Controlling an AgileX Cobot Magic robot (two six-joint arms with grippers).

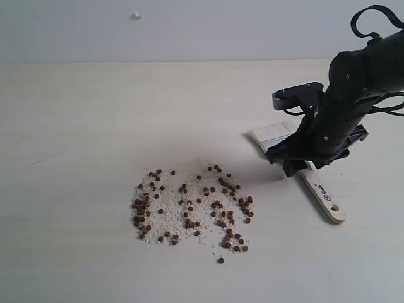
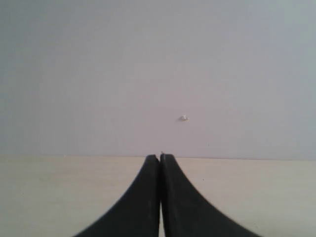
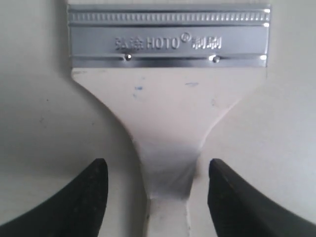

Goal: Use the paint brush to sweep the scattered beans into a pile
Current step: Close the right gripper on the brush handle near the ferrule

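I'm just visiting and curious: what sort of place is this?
Probably a robot test lab: a plain pale table against a blank wall, a black robot arm over a paint brush, and beans scattered nearby.

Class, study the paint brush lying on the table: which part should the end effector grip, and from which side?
Grip the paint brush at the handle's narrow neck behind the ferrule, probably coming down from above. It lies flat, and the neck fits inside the open right end effector, which straddles it.
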